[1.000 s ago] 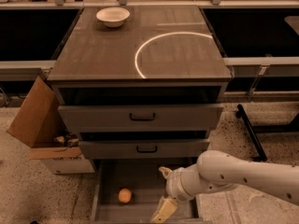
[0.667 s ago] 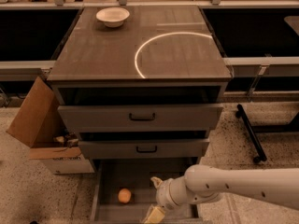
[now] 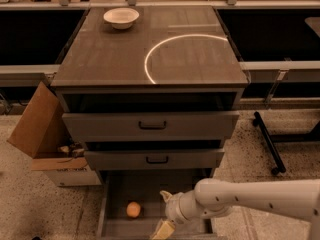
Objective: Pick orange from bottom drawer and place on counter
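Orange (image 3: 133, 209) lies loose on the floor of the bottom drawer (image 3: 145, 186), left of centre and clear of the walls. The drawer stands pulled out under the two handled drawers (image 3: 152, 125), so its floor is exposed from above and in front.

My gripper (image 3: 164, 212) sits low inside the drawer mouth, just to the right of the fruit and not touching it. It is released and holds nothing, with one finger (image 3: 164, 195) high and the other low. My arm (image 3: 250, 199) enters from the right. I judge this keeps it under the overhanging middle drawer and presents the gap sideways to the fruit.

Step in hand: the approach, with no grasp made. A round fruit may roll away if nudged.

The bench (image 3: 110, 59) above carries a white bowl (image 3: 121, 17) at its back left corner. The ground around the bright arc (image 3: 150, 64) looks the likeliest set-down place.
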{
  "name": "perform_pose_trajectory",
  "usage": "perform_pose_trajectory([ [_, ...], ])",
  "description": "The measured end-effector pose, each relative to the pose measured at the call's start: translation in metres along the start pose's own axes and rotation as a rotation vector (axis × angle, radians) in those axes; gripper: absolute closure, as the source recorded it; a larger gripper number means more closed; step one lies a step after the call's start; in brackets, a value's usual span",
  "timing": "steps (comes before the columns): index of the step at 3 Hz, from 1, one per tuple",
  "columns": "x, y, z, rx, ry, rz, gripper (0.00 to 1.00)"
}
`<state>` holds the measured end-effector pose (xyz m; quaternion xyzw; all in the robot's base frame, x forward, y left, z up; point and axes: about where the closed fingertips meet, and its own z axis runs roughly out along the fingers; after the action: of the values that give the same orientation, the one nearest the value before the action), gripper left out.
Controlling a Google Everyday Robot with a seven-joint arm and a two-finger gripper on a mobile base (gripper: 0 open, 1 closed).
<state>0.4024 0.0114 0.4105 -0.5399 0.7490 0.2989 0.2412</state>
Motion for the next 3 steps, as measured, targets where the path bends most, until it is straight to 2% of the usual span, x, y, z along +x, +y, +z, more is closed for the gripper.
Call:
perform_pose_trajectory([
  [1,0.026,-0.031,0.046,0.003,-0.033,-0.035,0.0],
  [2,0.05,-0.058,0.105,0.021,-0.102,-0.054,0.0],
  [3,0.049,-0.058,0.104,0.021,-0.102,-0.055,0.0],
])
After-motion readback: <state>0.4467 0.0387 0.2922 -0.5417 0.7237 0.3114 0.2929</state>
